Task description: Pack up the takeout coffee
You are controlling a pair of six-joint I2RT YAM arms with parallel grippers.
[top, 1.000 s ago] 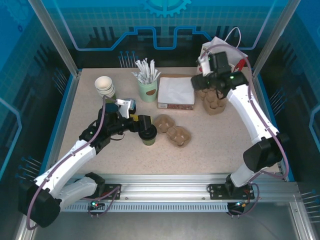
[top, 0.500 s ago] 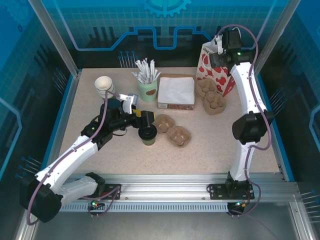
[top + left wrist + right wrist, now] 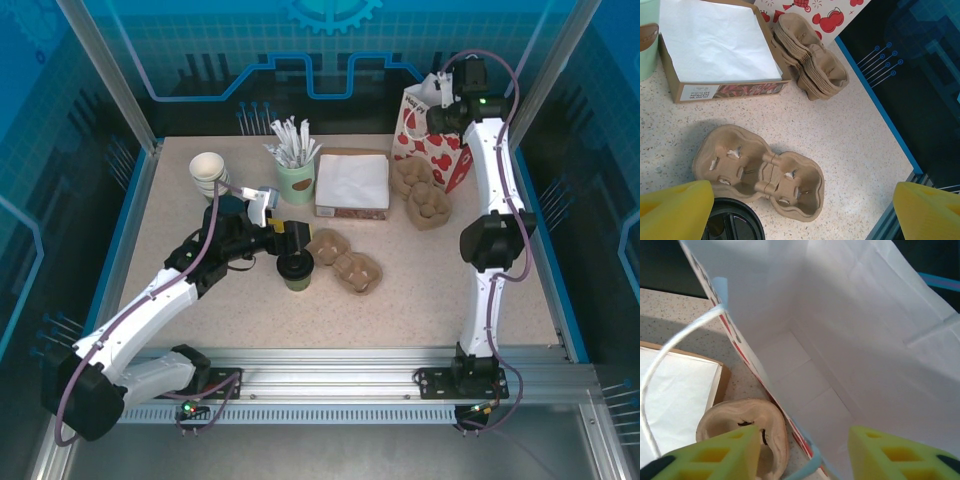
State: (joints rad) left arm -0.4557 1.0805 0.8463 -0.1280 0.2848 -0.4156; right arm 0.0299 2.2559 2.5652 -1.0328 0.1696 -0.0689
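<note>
The takeout coffee (image 3: 296,270), an olive-green cup under a black lid (image 3: 732,222), stands upright on the table beside a brown two-cup carrier (image 3: 345,262). My left gripper (image 3: 292,243) hovers just behind the cup, open wide. In the left wrist view the lid sits by the left yellow finger (image 3: 677,207), with nothing gripped by the left gripper (image 3: 802,210). My right gripper (image 3: 440,95) is up at the mouth of the white bag with red prints (image 3: 425,135). The right gripper (image 3: 804,452) straddles the bag's front wall (image 3: 790,405), its fingers apart.
A stack of carriers (image 3: 420,195) lies beside the bag. A napkin box (image 3: 352,185), a pale green cup of wrapped sticks (image 3: 296,180) and stacked lidless cups (image 3: 210,172) line the back. A blue frame edge (image 3: 875,100) bounds the table on the right.
The right arm moved from the carrier stack to the bag's mouth and its jaws narrowed. The left gripper edged slightly up and back, still open.
</note>
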